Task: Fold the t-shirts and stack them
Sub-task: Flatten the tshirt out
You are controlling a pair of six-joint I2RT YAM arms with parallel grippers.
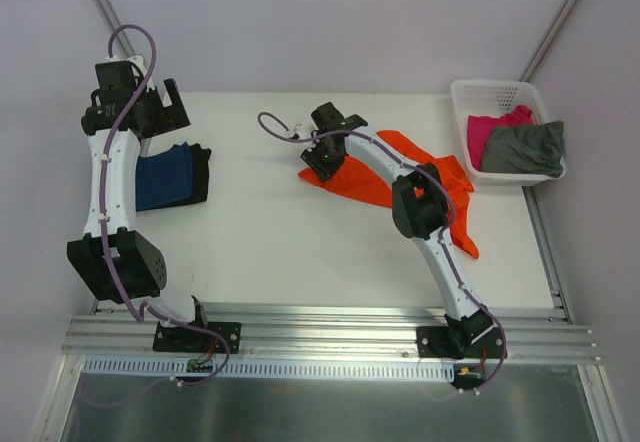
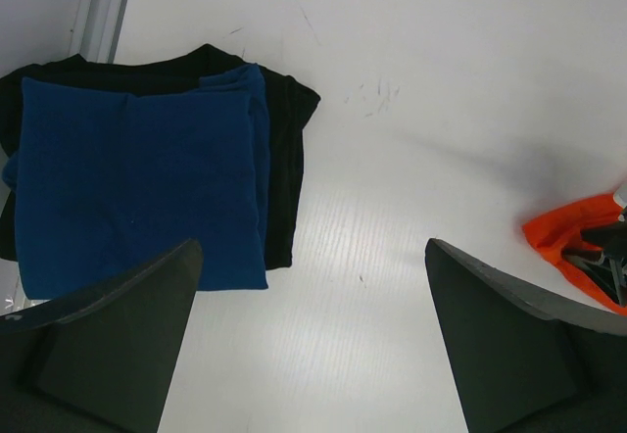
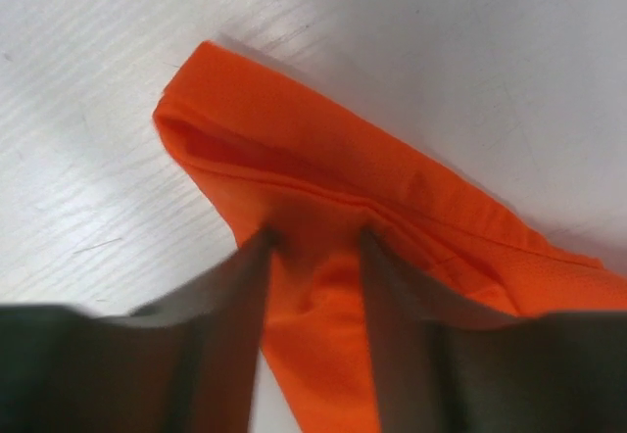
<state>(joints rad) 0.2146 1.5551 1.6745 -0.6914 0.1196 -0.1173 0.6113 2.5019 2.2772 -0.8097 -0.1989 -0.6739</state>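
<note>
The bright orange t-shirt [image 1: 375, 190] lies crumpled at mid-table. My right gripper [image 1: 318, 162] is at its left edge, closing on a bunched fold of the orange t-shirt [image 3: 323, 168]; the cloth sits between the fingers [image 3: 315, 247]. A folded blue t-shirt [image 1: 163, 177] lies on a folded black cloth [image 1: 203, 172] at the left. My left gripper [image 1: 170, 112] hovers behind that stack, open and empty [image 2: 313, 335]. The blue t-shirt [image 2: 127, 178] shows at upper left in the left wrist view. The magenta pink t-shirt [image 1: 495, 127] and the grey-olive t-shirt [image 1: 525, 149] lie in the basket.
The white lattice basket [image 1: 485, 87] stands at the table's back right corner. A metal rail [image 1: 330, 327] runs along the near edge by the arm bases. The orange t-shirt's edge [image 2: 563, 237] shows at the right of the left wrist view.
</note>
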